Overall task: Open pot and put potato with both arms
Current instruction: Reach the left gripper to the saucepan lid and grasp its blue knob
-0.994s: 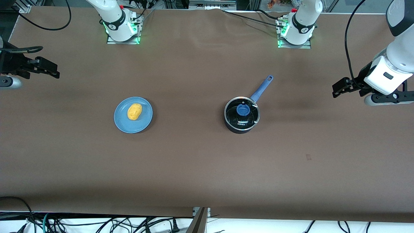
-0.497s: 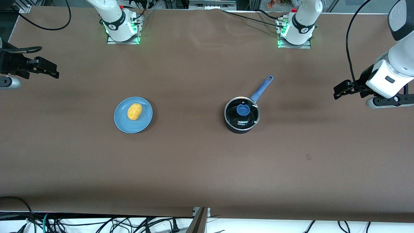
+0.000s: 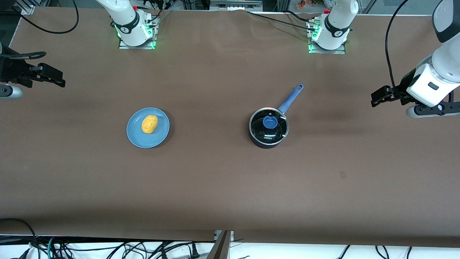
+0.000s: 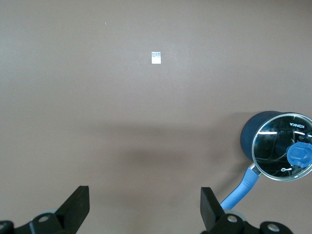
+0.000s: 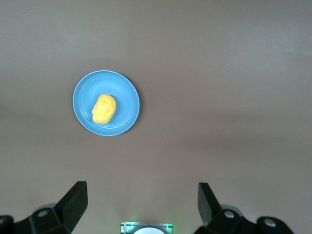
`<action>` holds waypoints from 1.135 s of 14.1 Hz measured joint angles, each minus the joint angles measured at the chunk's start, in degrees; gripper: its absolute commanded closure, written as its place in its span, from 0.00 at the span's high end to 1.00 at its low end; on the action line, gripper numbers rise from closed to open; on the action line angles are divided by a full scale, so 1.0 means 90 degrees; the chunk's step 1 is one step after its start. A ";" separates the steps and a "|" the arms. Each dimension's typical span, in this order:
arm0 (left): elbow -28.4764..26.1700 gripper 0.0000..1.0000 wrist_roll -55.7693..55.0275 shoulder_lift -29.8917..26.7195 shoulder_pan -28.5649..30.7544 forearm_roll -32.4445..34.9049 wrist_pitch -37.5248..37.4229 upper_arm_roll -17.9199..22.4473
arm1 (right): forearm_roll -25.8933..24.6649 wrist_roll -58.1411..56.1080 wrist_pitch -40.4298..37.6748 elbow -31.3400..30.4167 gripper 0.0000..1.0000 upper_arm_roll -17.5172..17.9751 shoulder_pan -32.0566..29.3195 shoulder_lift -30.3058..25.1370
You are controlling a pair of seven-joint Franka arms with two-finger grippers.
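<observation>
The black pot point(image 3: 268, 138) stands mid-table toward the left arm's end, with its glass lid point(image 3: 278, 131) on, blue knob point(image 3: 270, 121) up, and blue handle point(image 3: 290, 98) pointing toward the bases. The yellow-orange potato point(image 3: 149, 124) lies on a blue plate point(image 3: 136, 138) toward the right arm's end. My left gripper point(image 3: 377, 97) hangs open and empty over the table's left-arm end, well clear of the pot point(image 4: 247, 141). My right gripper point(image 3: 54, 77) hangs open and empty over the right-arm end, away from the potato point(image 5: 104, 108) and plate point(image 5: 80, 105).
The two arm bases point(image 3: 134, 30) point(image 3: 329, 34) stand along the table edge farthest from the front camera. A small pale mark point(image 3: 343, 175) lies on the brown cover, nearer the camera than the pot. Cables hang below the nearest edge.
My left gripper and wrist have held almost still. The right gripper, pot and potato have hardly moved.
</observation>
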 measured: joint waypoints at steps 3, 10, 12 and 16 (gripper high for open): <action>0.0002 1.00 0.0000 -0.0043 0.0000 0.0000 -0.0069 -0.0018 | 0.0000 -0.0005 0.0150 0.0002 1.00 0.0000 0.0000 0.0012; -0.0063 1.00 -0.0335 0.0044 -0.0033 -0.0323 -0.0367 -0.0309 | -0.0001 -0.0007 0.0154 0.0030 1.00 -0.0008 -0.0002 0.0043; -0.0074 1.00 -0.0955 0.0250 -0.0050 -0.0675 -0.0357 -0.0679 | -0.0001 -0.0007 0.0154 0.0036 1.00 -0.0007 -0.0002 0.0043; -0.0092 1.00 -0.2353 0.1115 -0.0167 -0.1087 0.0502 -0.1564 | -0.0001 -0.0007 0.0154 0.0049 1.00 -0.0003 0.0001 0.0044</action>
